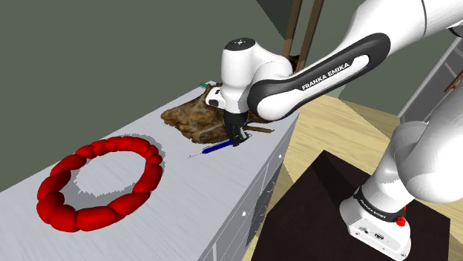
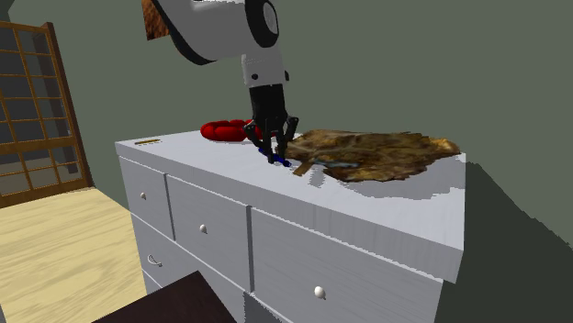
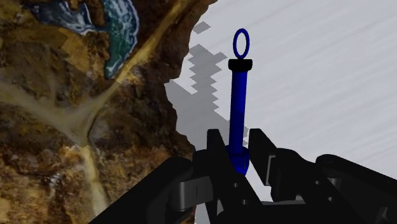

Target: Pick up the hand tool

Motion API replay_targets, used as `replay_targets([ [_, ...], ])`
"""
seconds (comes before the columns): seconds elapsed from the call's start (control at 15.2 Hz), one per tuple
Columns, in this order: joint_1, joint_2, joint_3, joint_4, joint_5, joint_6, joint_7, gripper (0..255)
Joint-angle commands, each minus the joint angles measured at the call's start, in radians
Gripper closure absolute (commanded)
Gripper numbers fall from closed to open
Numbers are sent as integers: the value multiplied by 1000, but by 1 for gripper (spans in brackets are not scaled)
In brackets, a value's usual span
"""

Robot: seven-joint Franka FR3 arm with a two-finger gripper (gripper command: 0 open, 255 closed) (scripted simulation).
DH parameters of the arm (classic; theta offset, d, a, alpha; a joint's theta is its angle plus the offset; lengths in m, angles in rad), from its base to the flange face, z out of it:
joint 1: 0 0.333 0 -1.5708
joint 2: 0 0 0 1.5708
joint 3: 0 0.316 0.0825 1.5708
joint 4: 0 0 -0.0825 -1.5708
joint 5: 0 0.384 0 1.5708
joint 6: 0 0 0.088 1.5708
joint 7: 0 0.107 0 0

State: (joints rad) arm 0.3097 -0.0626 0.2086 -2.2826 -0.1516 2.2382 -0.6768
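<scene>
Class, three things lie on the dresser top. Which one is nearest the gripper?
The slim blue-handled tool, right at the gripper, with a small ring at its far end. The red beaded ring and the brown mottled sheet lie farther off.

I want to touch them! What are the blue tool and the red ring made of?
The blue tool looks like smooth plastic, judging by its even colour; painted metal is possible. The red ring looks soft and puffy, maybe rubber or padding, from its rounded, bulging segments.
</scene>
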Motion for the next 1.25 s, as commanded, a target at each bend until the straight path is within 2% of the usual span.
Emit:
replay_targets([
  [0.0, 0, 0, 0, 0, 0, 0, 0, 255],
  [1.06, 4, -84, -4, 118, 37, -199, -45, 255],
  [1.19, 4, -85, -4, 120, 38, -201, -45, 255],
])
